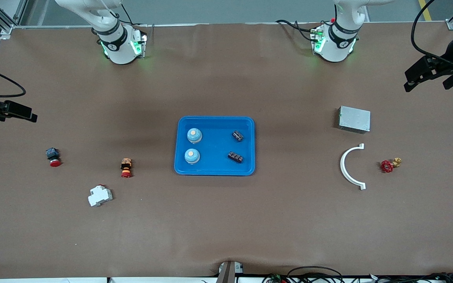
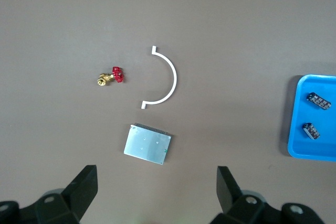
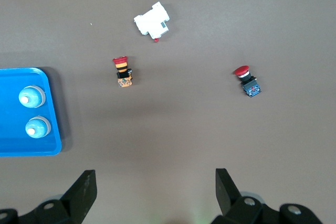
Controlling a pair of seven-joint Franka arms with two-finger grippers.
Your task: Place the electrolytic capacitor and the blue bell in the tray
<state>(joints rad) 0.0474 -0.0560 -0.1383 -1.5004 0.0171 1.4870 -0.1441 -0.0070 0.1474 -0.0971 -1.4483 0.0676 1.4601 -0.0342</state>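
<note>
Capacitors [image 1: 238, 135] and blue bells [image 1: 194, 135] are lying inside the blue tray [image 1: 214, 171] at table centre, so the task looks finished. Left gripper [image 2: 155, 184] is hanging wide open, empty, over the grey metal box [image 2: 147, 145], six o'clock of it. Right gripper [image 3: 155, 187] is likewise gaping empty over bare table, the tray at its ten o'clock; both arms are waiting.

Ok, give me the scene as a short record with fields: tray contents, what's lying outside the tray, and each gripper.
tray: two blue bells and two capacitors in it
left arm's end: grey metal box, white curved bracket, red valve
right arm's end: two red push buttons, white breaker
left gripper: fingers open, empty, waits over the table's edge
right gripper: fingers open, empty, waits over the table's edge
</note>
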